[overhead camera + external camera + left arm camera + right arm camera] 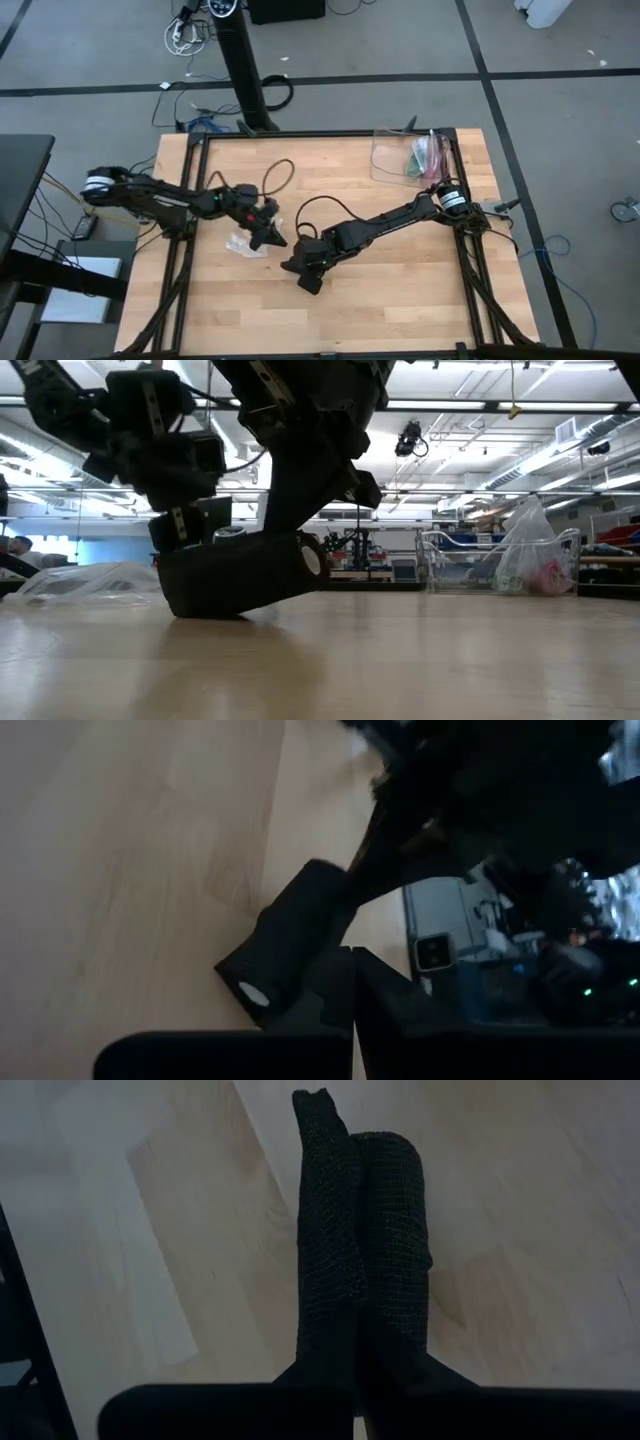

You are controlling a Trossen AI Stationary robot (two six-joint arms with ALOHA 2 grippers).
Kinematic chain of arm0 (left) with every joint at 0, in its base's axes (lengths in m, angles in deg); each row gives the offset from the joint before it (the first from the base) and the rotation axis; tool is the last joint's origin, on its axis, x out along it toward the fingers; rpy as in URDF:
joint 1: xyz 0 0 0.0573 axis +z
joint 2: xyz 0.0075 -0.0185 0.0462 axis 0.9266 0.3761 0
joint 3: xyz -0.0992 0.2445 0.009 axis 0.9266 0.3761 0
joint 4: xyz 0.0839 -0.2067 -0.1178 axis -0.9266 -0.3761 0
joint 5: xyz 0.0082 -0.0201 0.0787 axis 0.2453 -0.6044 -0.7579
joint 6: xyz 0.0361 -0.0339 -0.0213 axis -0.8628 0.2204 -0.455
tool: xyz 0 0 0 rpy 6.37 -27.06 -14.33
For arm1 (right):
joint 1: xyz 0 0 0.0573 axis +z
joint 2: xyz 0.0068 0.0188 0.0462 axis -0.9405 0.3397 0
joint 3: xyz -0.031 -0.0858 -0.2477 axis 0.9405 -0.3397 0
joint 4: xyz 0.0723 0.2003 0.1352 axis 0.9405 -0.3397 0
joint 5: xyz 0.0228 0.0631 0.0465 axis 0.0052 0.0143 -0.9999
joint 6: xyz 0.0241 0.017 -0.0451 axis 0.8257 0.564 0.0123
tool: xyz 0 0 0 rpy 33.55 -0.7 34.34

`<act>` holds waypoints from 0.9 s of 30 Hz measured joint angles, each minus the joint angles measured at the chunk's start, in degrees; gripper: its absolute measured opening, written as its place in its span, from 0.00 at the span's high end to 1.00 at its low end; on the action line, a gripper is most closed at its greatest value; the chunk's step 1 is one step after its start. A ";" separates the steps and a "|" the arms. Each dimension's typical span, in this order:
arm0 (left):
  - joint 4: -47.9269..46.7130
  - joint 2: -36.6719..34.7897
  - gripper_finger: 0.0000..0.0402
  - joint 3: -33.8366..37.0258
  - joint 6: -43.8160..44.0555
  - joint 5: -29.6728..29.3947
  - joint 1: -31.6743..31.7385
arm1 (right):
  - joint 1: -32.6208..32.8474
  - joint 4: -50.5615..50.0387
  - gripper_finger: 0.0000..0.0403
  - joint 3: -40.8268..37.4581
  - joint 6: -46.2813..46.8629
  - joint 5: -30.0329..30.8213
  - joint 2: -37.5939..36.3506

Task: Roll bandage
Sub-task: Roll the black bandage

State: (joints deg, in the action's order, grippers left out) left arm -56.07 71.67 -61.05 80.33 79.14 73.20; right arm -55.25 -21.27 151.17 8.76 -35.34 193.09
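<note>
Bandage (365, 1250) rolled | pinched by right end effector (308, 272) | on table (400, 290)

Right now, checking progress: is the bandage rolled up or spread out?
Rolled: the bandage is a compact dark cylinder in the right gripper, one end resting on the table.

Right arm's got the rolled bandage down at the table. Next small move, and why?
Probably open the right gripper and lift clear. The bandage already looks like a tight cylinder, its lower end resting on the table. The left gripper is moving near the plastic bag.
</note>
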 joint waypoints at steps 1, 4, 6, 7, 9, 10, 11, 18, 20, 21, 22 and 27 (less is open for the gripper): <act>0.03 1.58 0.98 -0.74 -0.40 -0.02 -0.42 | -0.02 0.08 1.00 0.00 0.00 0.14 0.00; -0.07 5.48 0.98 -2.37 -1.75 -0.20 -1.66 | -0.04 0.13 1.00 0.00 0.00 0.20 0.00; -0.05 7.80 0.98 -3.55 -2.72 -0.31 -2.41 | -0.04 0.35 1.00 0.00 -0.02 0.19 0.00; -0.26 8.77 0.98 -3.91 -3.21 -0.35 -2.86 | -0.04 0.36 1.00 0.00 -0.01 0.20 0.00; -0.28 10.86 0.98 -4.78 -4.00 -0.51 -3.67 | -0.04 0.49 1.00 0.00 -0.02 0.20 0.00; -0.28 11.80 0.98 -5.11 -4.36 -0.97 -4.07 | -0.04 0.47 1.00 0.00 0.00 0.22 0.00; -0.38 12.70 0.98 -5.29 -4.46 -1.45 -4.41 | -0.04 0.56 1.00 0.00 0.00 0.26 0.00; 0.12 17.82 0.98 -7.41 -4.79 -4.54 -6.33 | 0.11 0.71 1.00 0.00 0.41 1.09 0.00; 0.08 18.36 0.98 -7.80 -5.12 -4.72 -6.80 | 0.23 0.73 1.00 0.00 0.63 1.33 0.00; 0.14 18.69 0.98 -8.14 -5.55 -4.72 -7.08 | 0.35 0.65 1.00 0.00 0.63 1.40 0.00; 0.16 18.80 0.98 -8.25 -5.89 -4.96 -7.40 | 0.40 0.68 1.00 0.00 0.65 1.40 0.00; -0.10 18.78 0.98 -8.23 -6.07 -6.68 -8.53 | 0.92 0.34 1.00 0.00 2.75 2.60 0.00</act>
State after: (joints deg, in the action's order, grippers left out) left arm -56.16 90.45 -69.28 74.26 72.46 64.67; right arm -54.33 -20.93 151.17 11.51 -32.74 193.09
